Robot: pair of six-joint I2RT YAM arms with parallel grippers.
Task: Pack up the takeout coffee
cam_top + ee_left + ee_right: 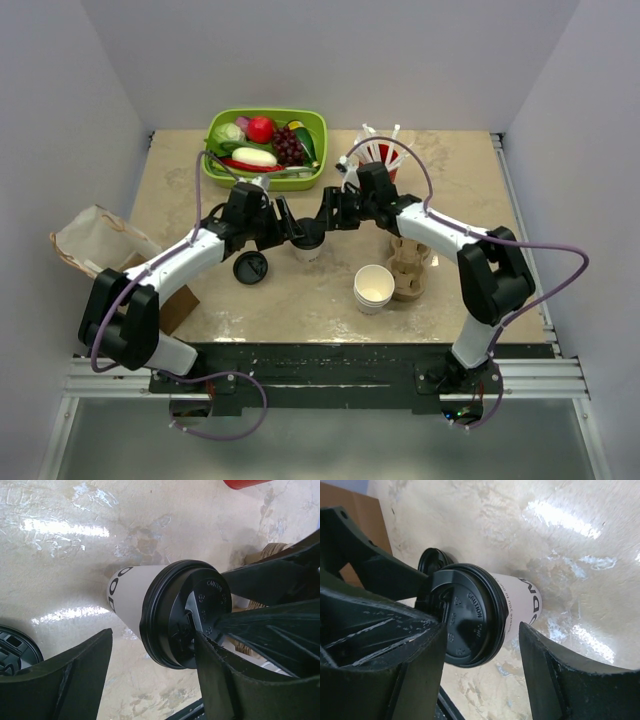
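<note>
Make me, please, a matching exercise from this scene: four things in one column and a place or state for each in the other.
Things:
1. coffee cup
2. loose lid
3. stack of cups
4. green basket

Places or states:
a. holds fruit and vegetables, at the far side
b. next to the cardboard carrier
c. upright, black lid on
d. lying flat, left of the coffee cup

Pairs: 1-c, 2-d, 3-b, 4-a.

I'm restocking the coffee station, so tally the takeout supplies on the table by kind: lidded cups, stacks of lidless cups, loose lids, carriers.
Lidded coffee cup: 1
Stack of lidless cups: 1
Loose black lid: 1
Cardboard carrier: 1
Total: 4
</note>
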